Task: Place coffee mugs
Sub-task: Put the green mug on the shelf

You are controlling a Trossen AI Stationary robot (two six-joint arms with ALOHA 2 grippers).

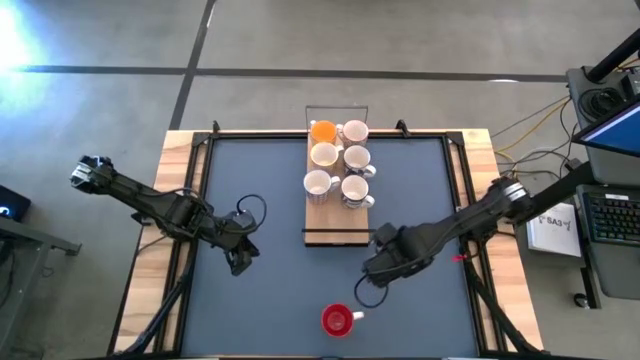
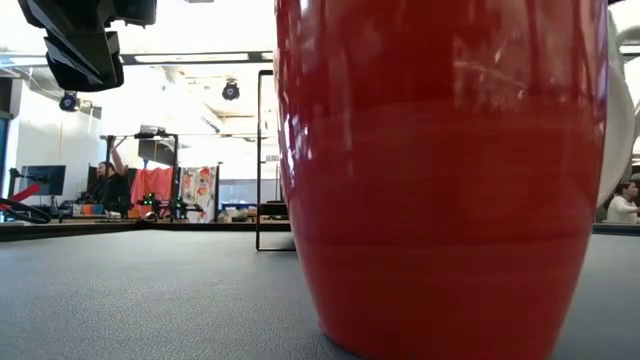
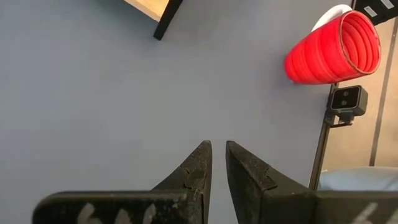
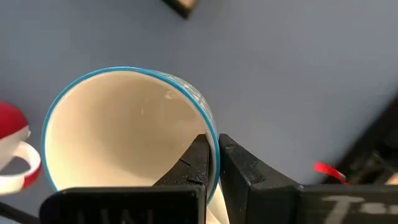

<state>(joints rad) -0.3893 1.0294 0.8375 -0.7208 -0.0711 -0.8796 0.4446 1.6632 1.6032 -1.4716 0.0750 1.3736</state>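
From my seat I count six mugs already on the wooden board point(image 1: 336, 215) at the far middle of the table point(image 1: 260, 300): an orange mug point(image 1: 323, 130) and a white mug point(image 1: 355, 131) at the far end, and four more white or cream ones behind them in two rows, the nearest being a cream mug point(image 1: 318, 184) and a patterned mug point(image 1: 355, 190). The near third of the board looks bare, so there is room for more. My right gripper point(image 4: 211, 163) is clamped on the rim of a blue-rimmed mug point(image 4: 124, 134), one finger inside and one outside the wall; in the overhead view that arm sits just off the near right corner of the board, and the mug itself is hidden under the wrist there. I judge this one is in transit and not yet set down, though I cannot tell whether it hangs clear of the table. The red mug point(image 1: 337, 320) stands alone near the table's front edge, well apart from the board and right against the low camera, and it has not been picked up. My left gripper point(image 3: 217, 163) waits over bare table to the left of the board, fingers nearly together with only a thin gap between them and nothing held. By my reckoning, six are placed, one is in hand, and the red one remains.
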